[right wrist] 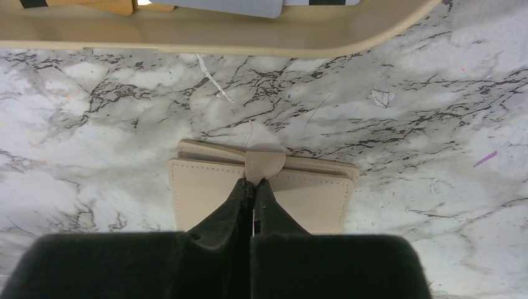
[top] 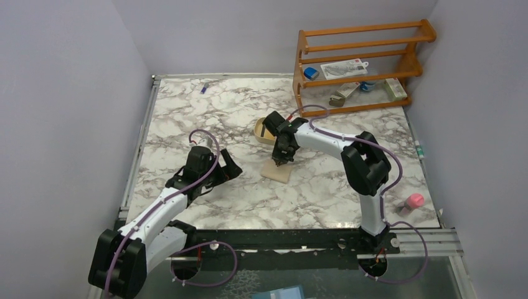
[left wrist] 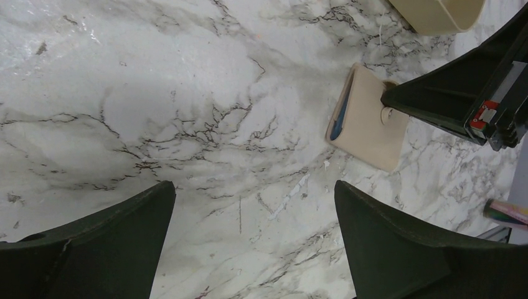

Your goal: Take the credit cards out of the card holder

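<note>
Card holder [right wrist: 205,194] folded shut, flat on the marble table [top: 187,112] mid-table, just in front of the oval tan tray [right wrist: 187,38]. Right gripper [right wrist: 254,185]: fingers fully together, tips at the snap tab [right wrist: 265,162]; can't tell if the tab is pinched. Left gripper [left wrist: 254,187]: wide open, empty, well off to the left.

One card holder [top: 277,171], one tray [top: 256,131], one wooden rack [top: 361,62], one pink container [top: 414,201], two hands: left hand [top: 222,169], right hand [top: 281,160].
</note>
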Robot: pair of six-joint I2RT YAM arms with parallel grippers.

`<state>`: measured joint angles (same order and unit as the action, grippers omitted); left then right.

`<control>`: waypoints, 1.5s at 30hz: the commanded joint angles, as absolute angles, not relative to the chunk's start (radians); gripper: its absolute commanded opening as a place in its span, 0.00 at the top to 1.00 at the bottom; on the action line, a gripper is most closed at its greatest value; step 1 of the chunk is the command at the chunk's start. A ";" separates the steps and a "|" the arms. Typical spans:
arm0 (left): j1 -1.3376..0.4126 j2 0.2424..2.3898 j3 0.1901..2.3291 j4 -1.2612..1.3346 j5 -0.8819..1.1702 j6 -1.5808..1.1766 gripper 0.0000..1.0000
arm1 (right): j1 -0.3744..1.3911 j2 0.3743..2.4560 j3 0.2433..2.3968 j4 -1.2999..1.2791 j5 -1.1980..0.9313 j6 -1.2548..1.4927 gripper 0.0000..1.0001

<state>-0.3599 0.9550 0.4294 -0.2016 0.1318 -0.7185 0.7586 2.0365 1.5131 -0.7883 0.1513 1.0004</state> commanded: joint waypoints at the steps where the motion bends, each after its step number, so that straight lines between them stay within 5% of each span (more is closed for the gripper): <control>1: -0.366 0.974 0.375 -0.072 0.223 -0.782 0.02 | 0.759 2.032 1.392 -0.673 0.079 1.062 0.99; 12: -0.446 1.029 0.221 0.371 0.225 -0.996 0.02 | 0.744 1.824 1.164 -0.377 -0.138 1.409 0.99; 22: -0.534 1.241 0.304 0.480 0.169 -0.979 0.02 | 0.746 1.688 1.031 -0.300 -0.136 1.672 0.99; 28: -0.578 1.322 0.289 0.542 0.144 -1.006 0.24 | 0.746 1.653 1.017 -0.256 -0.137 1.687 0.99; 37: -0.604 1.327 0.274 0.657 0.096 -0.994 0.34 | 0.745 1.638 0.959 -0.153 -0.200 1.702 0.99; 45: -0.604 1.342 0.281 0.654 0.105 -0.989 0.32 | 0.744 1.522 0.834 0.031 -0.192 1.742 0.99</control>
